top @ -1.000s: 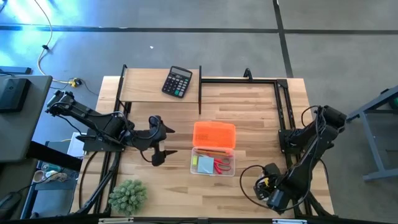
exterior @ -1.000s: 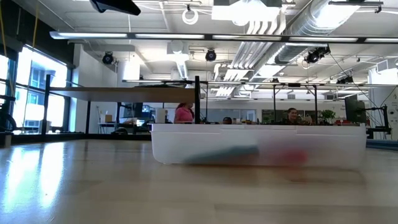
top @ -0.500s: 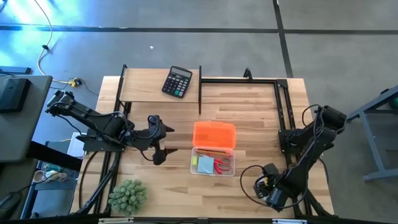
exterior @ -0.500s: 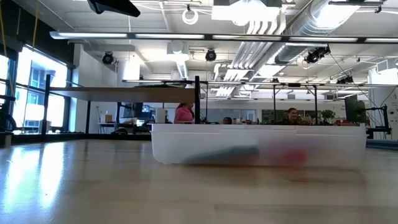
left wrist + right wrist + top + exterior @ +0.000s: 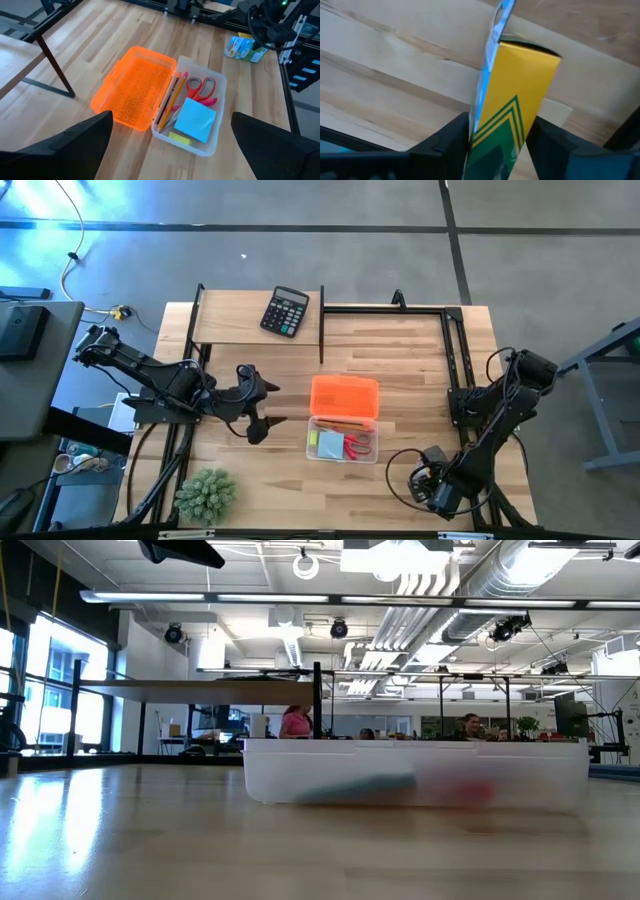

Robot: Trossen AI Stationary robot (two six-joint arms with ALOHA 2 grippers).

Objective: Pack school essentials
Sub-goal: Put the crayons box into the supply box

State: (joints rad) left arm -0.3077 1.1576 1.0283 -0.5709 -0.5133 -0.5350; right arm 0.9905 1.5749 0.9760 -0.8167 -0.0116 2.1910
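Right pincer [image 5: 495, 145] is down at the near right corner of the counter [image 5: 400, 350], fingers either side of the green-yellow packet [image 5: 515, 100], pretty much touching its flat faces, so it looks like it's pinching in on it, though I wouldn't call that a firm hold yet. That packet looks like thin printed card: light, a bit slick, easy to crush, so I'd squeeze gently across the broad faces low on the body, not on the flappy edge. Left pincer [image 5: 252, 405] hangs spread wide and empty, just left of the clear case [image 5: 218, 125] with its orange lid [image 5: 135, 87] flipped open. Already in there: red-handled scissors [image 5: 200, 89], two pencils [image 5: 170, 97], light-blue notepad [image 5: 195, 119] and a tiny yellow block [image 5: 179, 138]. Compared with a second ago, the right arm has nudged slightly and its fingers have come in narrower; nothing else moved.
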